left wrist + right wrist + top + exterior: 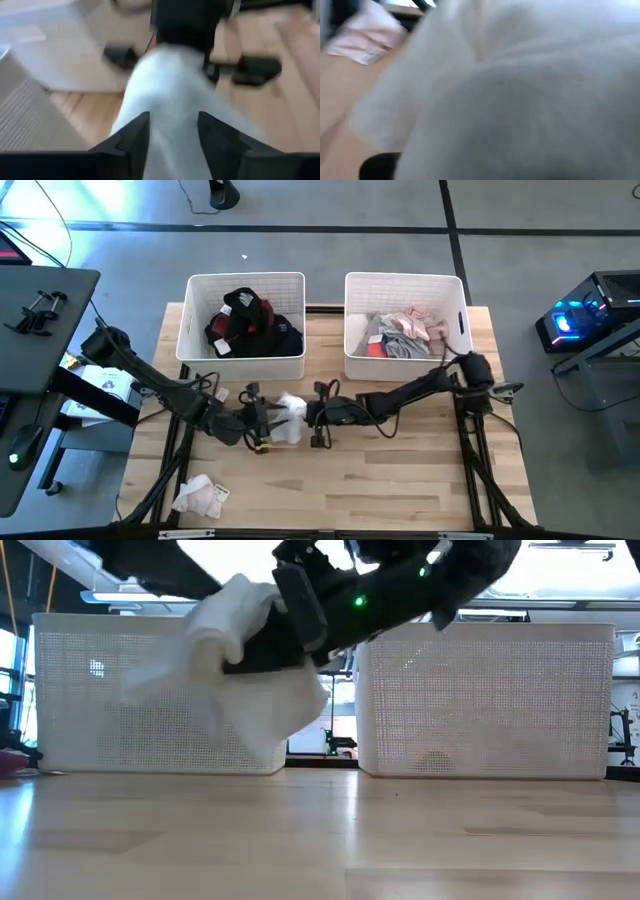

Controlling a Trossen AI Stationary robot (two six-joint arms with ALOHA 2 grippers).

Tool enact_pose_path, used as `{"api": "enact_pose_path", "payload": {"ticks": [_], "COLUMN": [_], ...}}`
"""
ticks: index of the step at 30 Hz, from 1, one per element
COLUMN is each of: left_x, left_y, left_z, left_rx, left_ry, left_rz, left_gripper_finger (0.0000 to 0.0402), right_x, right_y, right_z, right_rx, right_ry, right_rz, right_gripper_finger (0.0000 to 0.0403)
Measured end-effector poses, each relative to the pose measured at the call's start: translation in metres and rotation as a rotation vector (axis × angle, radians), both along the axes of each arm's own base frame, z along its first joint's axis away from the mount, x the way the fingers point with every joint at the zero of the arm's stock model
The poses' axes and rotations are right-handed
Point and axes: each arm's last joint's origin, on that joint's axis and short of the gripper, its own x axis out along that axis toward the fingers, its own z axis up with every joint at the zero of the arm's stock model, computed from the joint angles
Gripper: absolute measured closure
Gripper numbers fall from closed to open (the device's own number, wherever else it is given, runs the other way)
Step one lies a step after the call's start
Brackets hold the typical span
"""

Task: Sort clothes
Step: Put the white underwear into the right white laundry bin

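At the centre of the high view my right pincer [312, 418] is clamped shut on the crumpled white fabric garment [290, 418], lifting it clear of the wooden table [400, 470]; my left pincer [262, 420] stands parted beside it, passing it over for sorting.

Worktop [400, 480]: pale wood planks, set on a grey floor [120, 230] crossed by dark tape lines.

Left bin [196, 362] and right bin [352, 365]: white, rectangular, perforated walls; side by side along the far edge of the worktop, a narrow gap between them. In the low view both stand upright on the wood.

Black side table [45, 290] off the worktop's left edge, a small clamp-like item on it. Dark computer case [590, 315] with blue lights at right. Cables [40, 220] trail across the floor at top left.
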Motion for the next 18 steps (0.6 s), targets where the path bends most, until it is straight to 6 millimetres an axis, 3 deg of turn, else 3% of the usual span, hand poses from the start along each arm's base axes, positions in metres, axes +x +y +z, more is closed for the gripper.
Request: {"api": "enact_pose_path", "payload": {"ticks": [3,10,14,18], "left_x": [-0.012,-0.028,-0.027,-0.024], "left_y": [0.006,0.013,0.008,0.005], "left_z": [-0.003,-0.014,-0.022,-0.026], "left_rx": [-0.018,-0.113,-0.094,-0.07], "left_ry": [0.05,0.091,0.104,0.1], "left_rz": [0.082,0.269,0.255,0.265], "left_gripper_finger": [0.0225,0.0224,0.0229,0.0231], "right_x": [-0.013,-0.065,-0.101,-0.137], "right_y": [0.002,0.002,-0.03,-0.081], "right_z": [0.019,0.098,0.146,0.177], "right_rx": [-0.051,-0.273,-0.371,-0.305], "right_ry": [0.049,0.054,0.04,0.046], "right_rz": [-0.123,-0.34,-0.498,-0.635], "right_gripper_finger": [0.0381,0.0392,0.0396,0.0397]}}
